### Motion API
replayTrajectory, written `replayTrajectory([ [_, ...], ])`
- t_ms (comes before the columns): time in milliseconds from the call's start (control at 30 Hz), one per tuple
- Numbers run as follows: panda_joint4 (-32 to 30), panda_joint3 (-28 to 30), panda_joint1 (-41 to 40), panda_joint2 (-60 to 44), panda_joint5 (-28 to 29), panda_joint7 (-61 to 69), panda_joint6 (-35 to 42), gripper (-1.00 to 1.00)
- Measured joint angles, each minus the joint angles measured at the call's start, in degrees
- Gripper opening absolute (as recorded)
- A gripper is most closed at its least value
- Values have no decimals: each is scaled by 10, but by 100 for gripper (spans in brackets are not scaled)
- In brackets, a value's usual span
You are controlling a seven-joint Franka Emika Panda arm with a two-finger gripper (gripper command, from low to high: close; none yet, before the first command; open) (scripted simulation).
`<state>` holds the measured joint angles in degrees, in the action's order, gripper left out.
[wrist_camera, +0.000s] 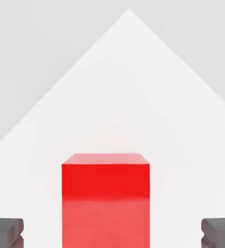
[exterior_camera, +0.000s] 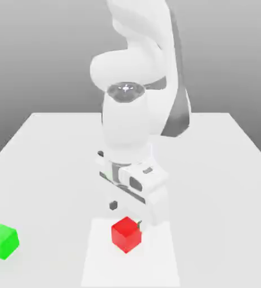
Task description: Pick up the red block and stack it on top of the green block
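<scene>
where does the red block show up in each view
exterior view: low, near the middle, on the white patch, the red block
hand view: the red block, large, between the two fingertips
shared landmark: the white patch under the block

red block (wrist_camera: 105, 203): between open gripper (wrist_camera: 112, 233) fingers, apart from both | white patch (wrist_camera: 129, 87): beneath block

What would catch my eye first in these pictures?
Probably the red block, vivid on a pale patch below the big white arm in the exterior view. Next, the bright green block, near the exterior view's left edge. In the hand view, the red block sits between the open hand's two dark fingertips.
</scene>
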<state>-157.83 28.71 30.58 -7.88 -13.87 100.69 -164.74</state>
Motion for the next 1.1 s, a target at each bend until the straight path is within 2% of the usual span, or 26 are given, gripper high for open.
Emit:
replayTrajectory([
  [133, 13, -91, -68, -60, -102, 75, -42, 0],
  [167, 16, -112, -84, -72, -119, 88, -51, -100],
  [400, 16, -114, -86, -74, -123, 91, -51, -100],
  [567, 1, -30, -29, -7, -5, 4, -6, -100],
  [700, -11, 3, -24, 55, 102, -74, 36, -100],
  [733, -9, 9, -31, 61, 113, -83, 48, -100],
  [1100, 135, 102, -186, -27, 19, -68, 158, -100],
])
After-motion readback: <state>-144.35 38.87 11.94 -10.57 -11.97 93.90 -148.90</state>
